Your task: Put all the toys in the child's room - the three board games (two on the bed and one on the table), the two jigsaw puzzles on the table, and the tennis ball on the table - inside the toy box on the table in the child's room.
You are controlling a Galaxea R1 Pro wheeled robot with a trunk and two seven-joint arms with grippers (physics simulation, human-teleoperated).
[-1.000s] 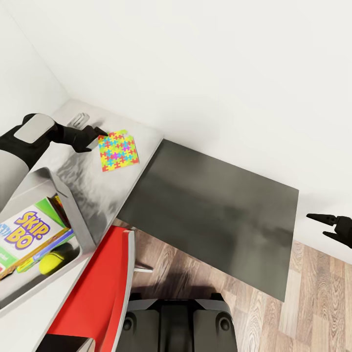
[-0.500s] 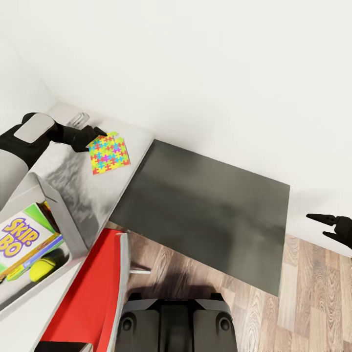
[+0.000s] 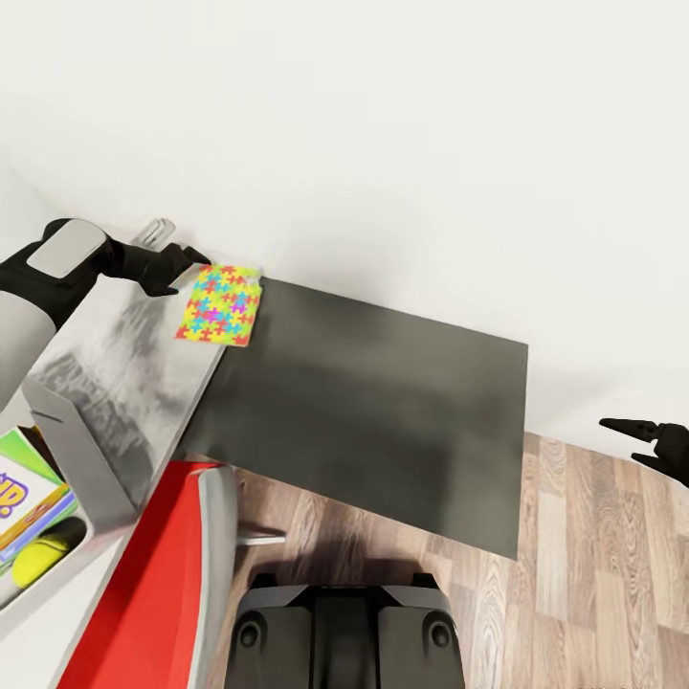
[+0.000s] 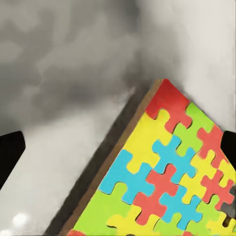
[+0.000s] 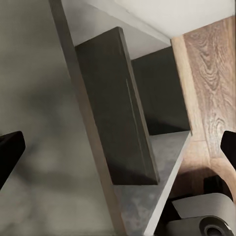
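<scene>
In the head view the left gripper (image 3: 194, 258) is at the upper left of the frame, right at the top edge of the jigsaw puzzle (image 3: 219, 305). The puzzle is a flat box covered in red, yellow, blue and green pieces. It lies on the pale grey surface (image 3: 115, 364), at its right edge, just beside the lower dark grey desk (image 3: 383, 402). In the left wrist view the puzzle (image 4: 167, 172) sits between the two black finger tips, which stand wide apart, so the jaws are open and hold nothing.

At the lower left of the head view is the light grey toy box (image 3: 72, 450). Inside it I can see a green and white game box (image 3: 19, 488) and the yellow tennis ball (image 3: 38, 560).

The right gripper (image 3: 643, 442) is at the right edge of the frame, above the edge of the dark grey desk. Its jaws are open and empty.

A red chair (image 3: 153, 593) stands at the bottom left, just beside the pale surface. The robot's dark base (image 3: 344, 632) is at the bottom middle.
</scene>
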